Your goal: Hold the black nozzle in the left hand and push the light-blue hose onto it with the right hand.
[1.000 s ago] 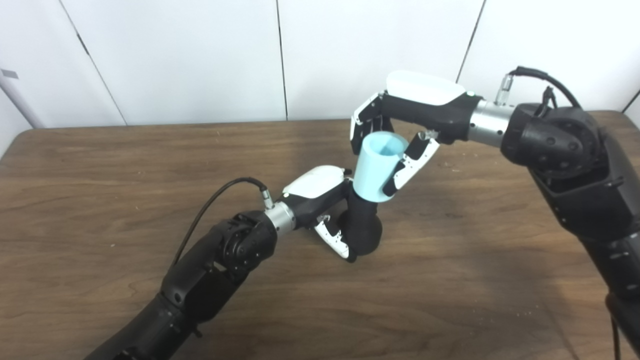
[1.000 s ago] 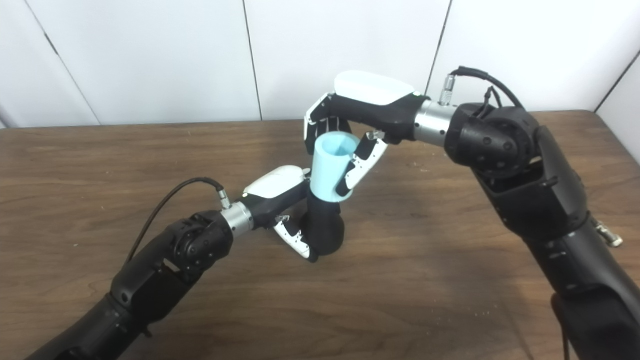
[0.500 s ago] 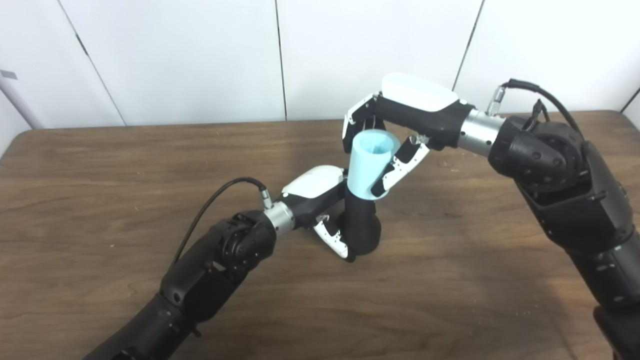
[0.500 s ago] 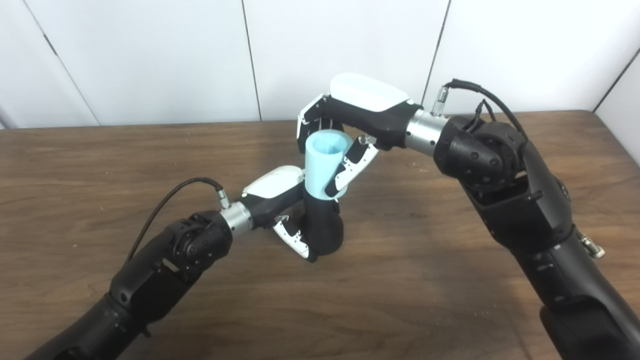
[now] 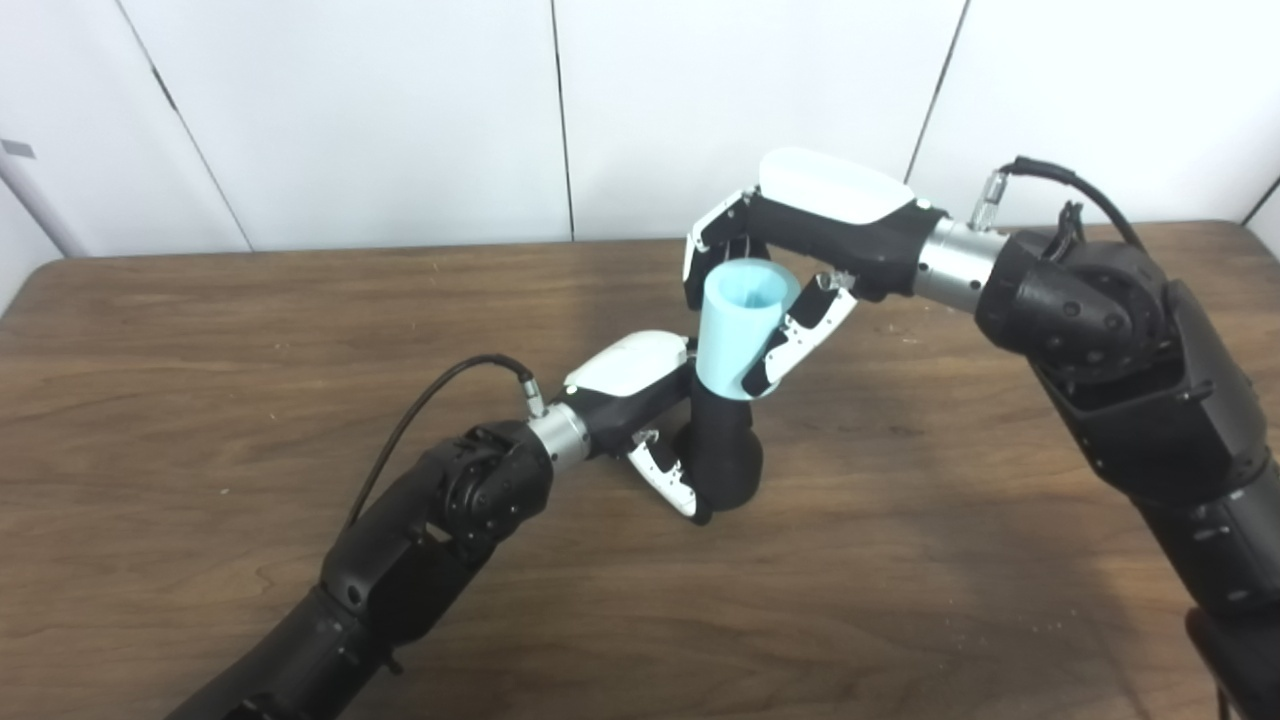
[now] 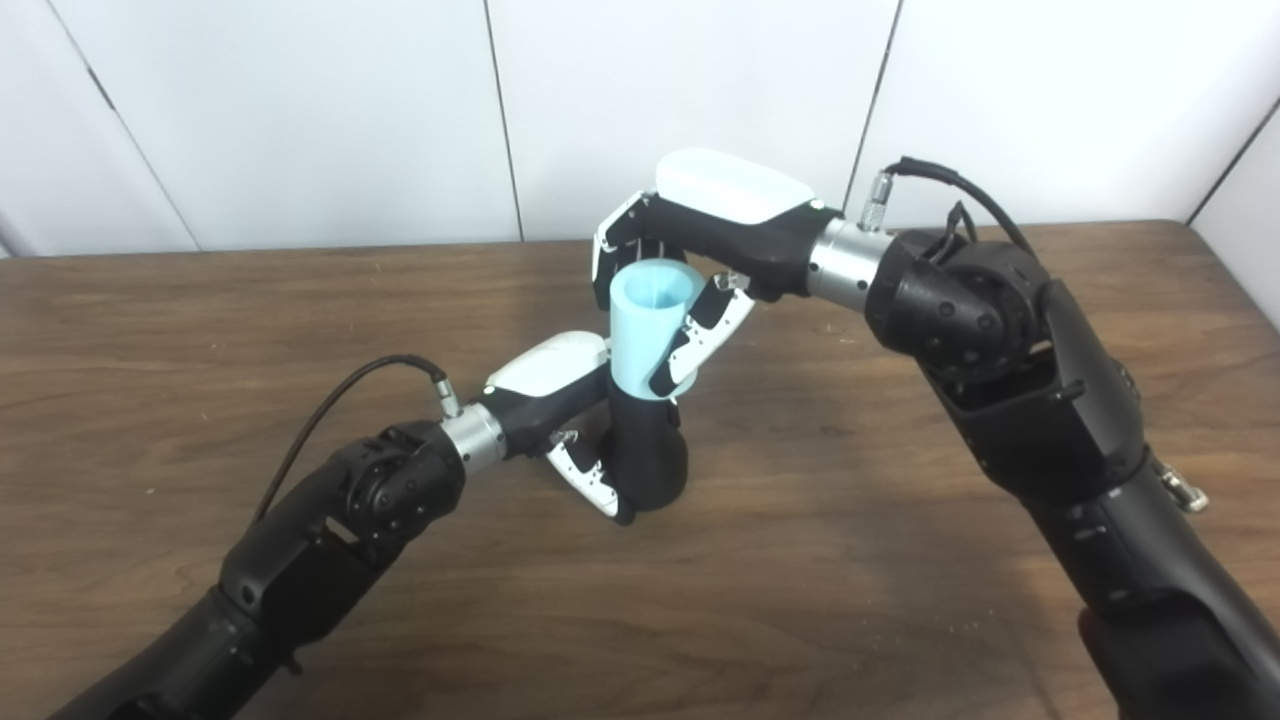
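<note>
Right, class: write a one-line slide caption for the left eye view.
Left hand steadies the black nozzle on the table while right hand seats the light-blue hose.

A bare lab or test room: a dark wood-grain table (image 5: 200, 330) stands against plain white wall panels (image 5: 380, 110) at twelve o'clock.

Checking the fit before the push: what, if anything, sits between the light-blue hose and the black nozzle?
Nothing visible. The light-blue hose, held by the right hand, meets the top of the black nozzle, which the left hand grips.
</note>
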Motion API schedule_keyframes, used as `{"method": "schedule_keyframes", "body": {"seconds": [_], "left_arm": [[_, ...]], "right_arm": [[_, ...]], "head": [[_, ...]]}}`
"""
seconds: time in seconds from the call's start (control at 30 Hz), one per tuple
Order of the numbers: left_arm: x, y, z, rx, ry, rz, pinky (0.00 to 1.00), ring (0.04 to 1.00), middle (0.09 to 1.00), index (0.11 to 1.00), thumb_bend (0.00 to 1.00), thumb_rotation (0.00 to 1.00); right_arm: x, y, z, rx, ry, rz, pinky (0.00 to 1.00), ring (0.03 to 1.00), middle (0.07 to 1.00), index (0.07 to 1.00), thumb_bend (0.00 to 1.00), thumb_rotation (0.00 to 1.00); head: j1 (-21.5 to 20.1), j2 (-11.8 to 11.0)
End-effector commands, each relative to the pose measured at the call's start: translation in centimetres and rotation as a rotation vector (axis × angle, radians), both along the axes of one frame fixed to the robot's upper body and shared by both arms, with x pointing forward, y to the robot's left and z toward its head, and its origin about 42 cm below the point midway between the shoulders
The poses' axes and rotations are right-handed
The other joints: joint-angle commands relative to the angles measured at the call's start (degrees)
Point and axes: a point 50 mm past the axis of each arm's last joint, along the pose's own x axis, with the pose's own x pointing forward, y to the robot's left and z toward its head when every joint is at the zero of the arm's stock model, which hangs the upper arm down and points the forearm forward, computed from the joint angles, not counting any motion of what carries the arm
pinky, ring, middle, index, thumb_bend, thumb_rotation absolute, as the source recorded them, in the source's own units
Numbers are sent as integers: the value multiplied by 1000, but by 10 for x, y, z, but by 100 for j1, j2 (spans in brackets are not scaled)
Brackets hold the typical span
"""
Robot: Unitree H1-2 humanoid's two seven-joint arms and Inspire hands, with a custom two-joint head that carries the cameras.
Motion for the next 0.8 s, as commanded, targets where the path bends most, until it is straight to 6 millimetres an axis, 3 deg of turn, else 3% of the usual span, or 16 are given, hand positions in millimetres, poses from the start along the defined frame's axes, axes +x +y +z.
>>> {"method": "schedule_keyframes", "body": {"seconds": [0.0,0.27,0.47,0.77], "left_arm": [[-21,7,-48,168,184,-36,1000,600,478,485,527,0],[-19,9,-48,170,187,-34,1000,589,472,486,527,0],[-19,7,-47,170,188,-38,1000,585,476,485,527,0],[-18,8,-46,172,189,-37,1000,590,485,483,527,0]], "right_arm": [[-3,0,39,16,-103,17,367,455,506,487,501,0],[-4,-6,66,32,-165,12,386,459,505,471,502,0],[-5,-7,75,47,-200,15,393,459,502,467,503,0],[-6,-4,68,45,-210,24,393,461,500,466,503,0]], "head": [[-1,3],[-4,9],[-12,11],[1,35]]}}
